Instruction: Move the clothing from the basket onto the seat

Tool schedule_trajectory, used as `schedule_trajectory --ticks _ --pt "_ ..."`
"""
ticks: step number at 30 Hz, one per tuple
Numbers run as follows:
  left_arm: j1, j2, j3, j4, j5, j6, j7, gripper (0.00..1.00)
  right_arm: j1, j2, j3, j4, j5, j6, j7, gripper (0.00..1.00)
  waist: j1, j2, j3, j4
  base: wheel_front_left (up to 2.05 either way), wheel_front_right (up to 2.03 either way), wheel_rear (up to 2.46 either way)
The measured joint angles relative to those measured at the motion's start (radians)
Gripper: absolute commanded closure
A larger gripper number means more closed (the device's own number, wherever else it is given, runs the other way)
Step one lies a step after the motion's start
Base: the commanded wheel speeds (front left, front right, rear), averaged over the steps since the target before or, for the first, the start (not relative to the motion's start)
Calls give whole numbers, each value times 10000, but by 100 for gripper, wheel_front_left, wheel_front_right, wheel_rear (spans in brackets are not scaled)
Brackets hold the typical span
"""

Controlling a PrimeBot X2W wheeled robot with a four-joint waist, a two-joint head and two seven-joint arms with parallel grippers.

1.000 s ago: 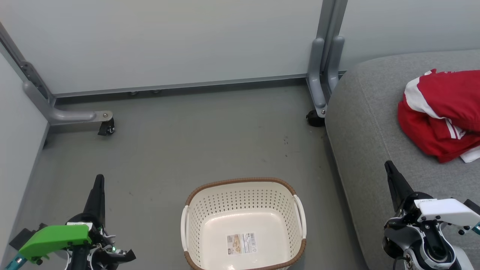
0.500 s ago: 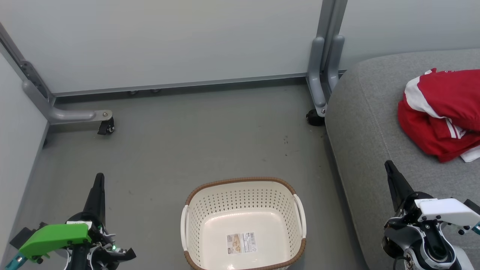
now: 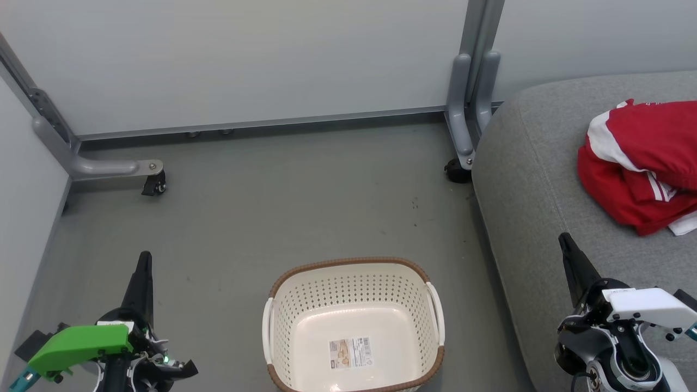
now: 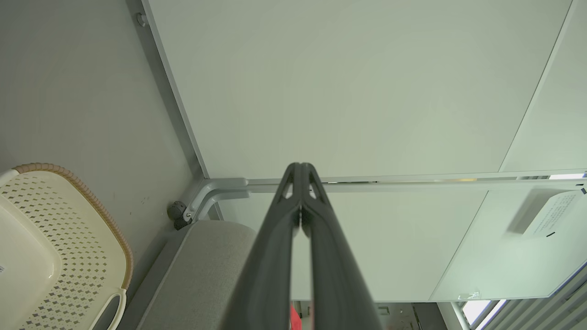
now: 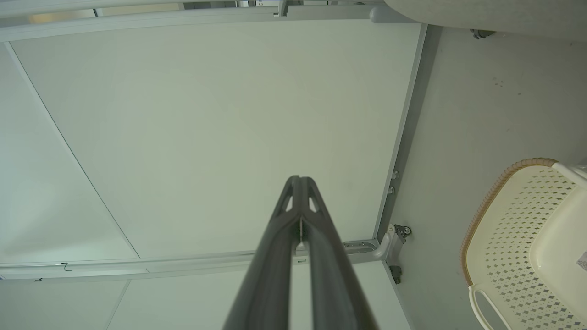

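- Clothing (image 3: 642,163) lies in a crumpled red-and-white heap on the grey seat (image 3: 533,179), at 3 o'clock in the head view. Its right side runs out of the picture.
- The laundry basket (image 3: 348,264) stands on the floor (image 3: 272,207) at 6 o'clock. Inside it I see a bare bottom and a paper label (image 3: 350,353), so I judge the transfer essentially done.
- Both tools are closed and carry nothing. The left gripper (image 3: 144,260) at 8 o'clock has its fingers pressed together, as the left wrist view confirms. The right gripper (image 3: 564,240) at 4 o'clock is likewise closed, above the near part of the seat.
- Risk one is counting. The heap is folded over itself and no number shows, so I cannot tell whether it holds both garments. Calling the job finished on this evidence could be premature.
- Risk two is the right arm. Its fingers point toward 12 o'clock with the heap at their 1 o'clock, near but apart. A careless swing that way could snag the loose fabric and drag it toward the seat's edge.
- Risk three is slippage. Where the heap ends on its right side is out of view, so an overhang there could pull it off.
- Risk four is the basket. It sits between the two arms, close to the robot, so a forward roll or waist bend could knock it.
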Motion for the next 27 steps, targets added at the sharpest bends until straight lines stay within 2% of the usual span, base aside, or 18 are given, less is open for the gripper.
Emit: schedule_trajectory --ticks 27 --pt "-2 -36 46 4 17 -2 31 100 -1 2 -8 0 0 0 4 100 0 0 0 0 0 0 0"
